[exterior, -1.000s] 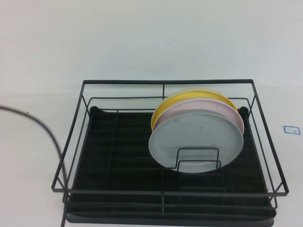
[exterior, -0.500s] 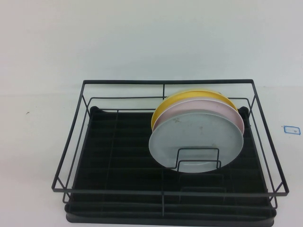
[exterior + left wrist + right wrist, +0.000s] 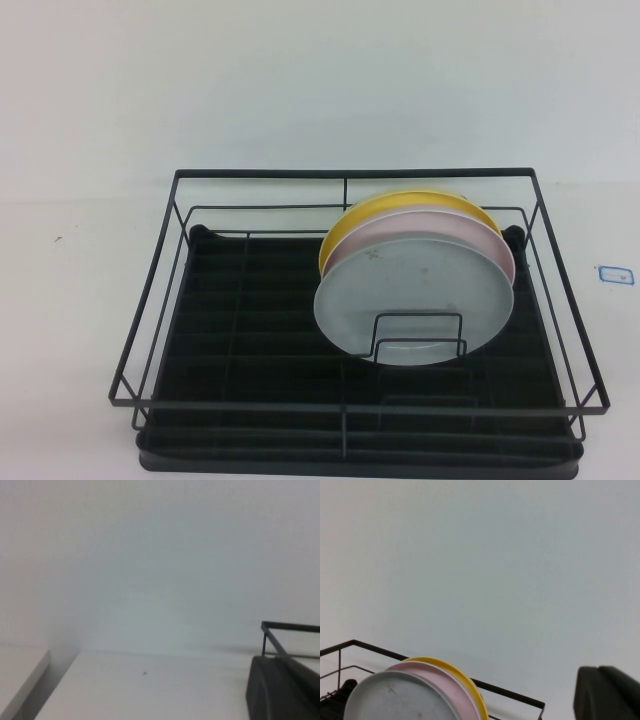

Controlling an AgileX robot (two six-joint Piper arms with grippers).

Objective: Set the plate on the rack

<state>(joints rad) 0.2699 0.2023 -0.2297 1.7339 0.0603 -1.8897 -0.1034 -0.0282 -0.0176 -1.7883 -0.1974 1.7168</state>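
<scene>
The pale grey-blue plate (image 3: 415, 295) stands on edge in the black wire rack (image 3: 240, 320), held by an upright wire divider at the rack's right half. It is the nearest of three plates. It also shows in the right wrist view (image 3: 395, 700), with the rack's rim (image 3: 370, 649) behind it. Neither arm shows in the high view. A dark part of my left gripper (image 3: 282, 690) shows in the left wrist view, beside a corner of the rack (image 3: 290, 626). A dark part of my right gripper (image 3: 607, 692) shows in the right wrist view, off to the side of the plates.
A pale pink plate (image 3: 440, 228) and a yellow plate (image 3: 385, 207) stand right behind the grey-blue one. The rack's left half holds only its slotted tray base. A small blue-edged label (image 3: 616, 273) lies on the white table to the right of the rack.
A dark cable that curved along the left edge of the high view one second ago has gone out of the picture. The plates and the rack have not moved.
</scene>
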